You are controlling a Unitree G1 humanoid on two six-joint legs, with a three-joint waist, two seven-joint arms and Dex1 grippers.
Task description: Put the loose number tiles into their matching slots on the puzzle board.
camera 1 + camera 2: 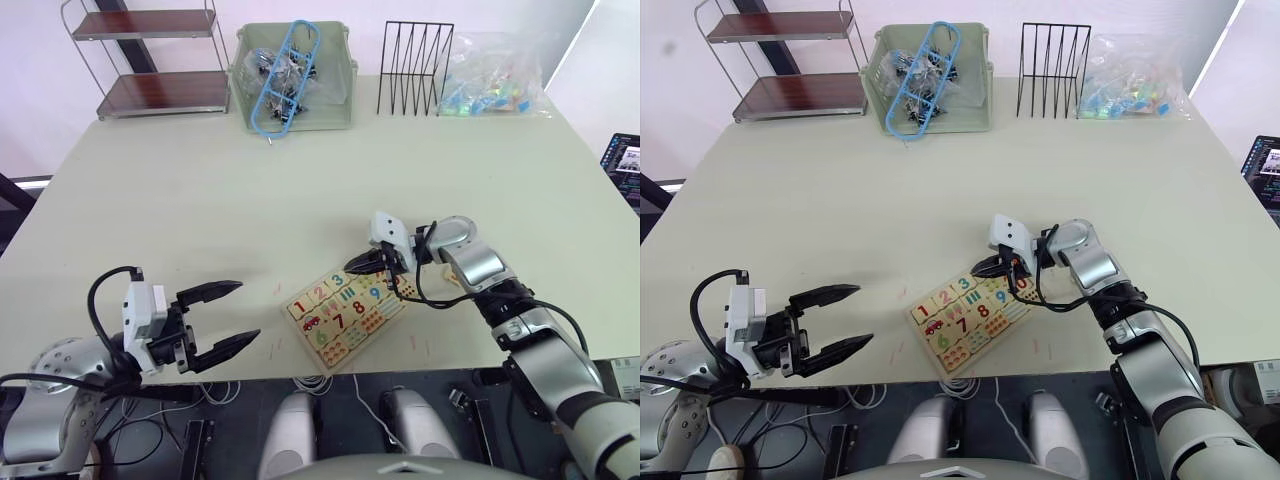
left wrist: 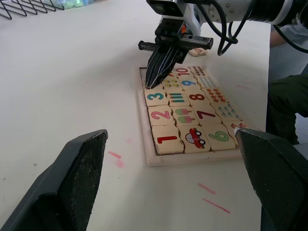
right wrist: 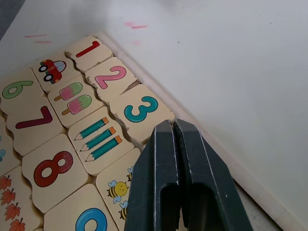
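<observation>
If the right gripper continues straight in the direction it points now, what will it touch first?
Most likely the puzzle board: the right gripper, fingers shut, points down at the slot just past the 3 tile. Whether it already touches is unclear.

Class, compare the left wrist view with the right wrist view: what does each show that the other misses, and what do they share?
Left wrist view alone: the open left hand, the whole puzzle board, tiles 9 and 10, a wire rack. Right wrist view alone: close detail of the bee tile beside the shut fingers. Both: the right hand pressing beyond tile 3, with tiles 1 and 2 seated.
</observation>
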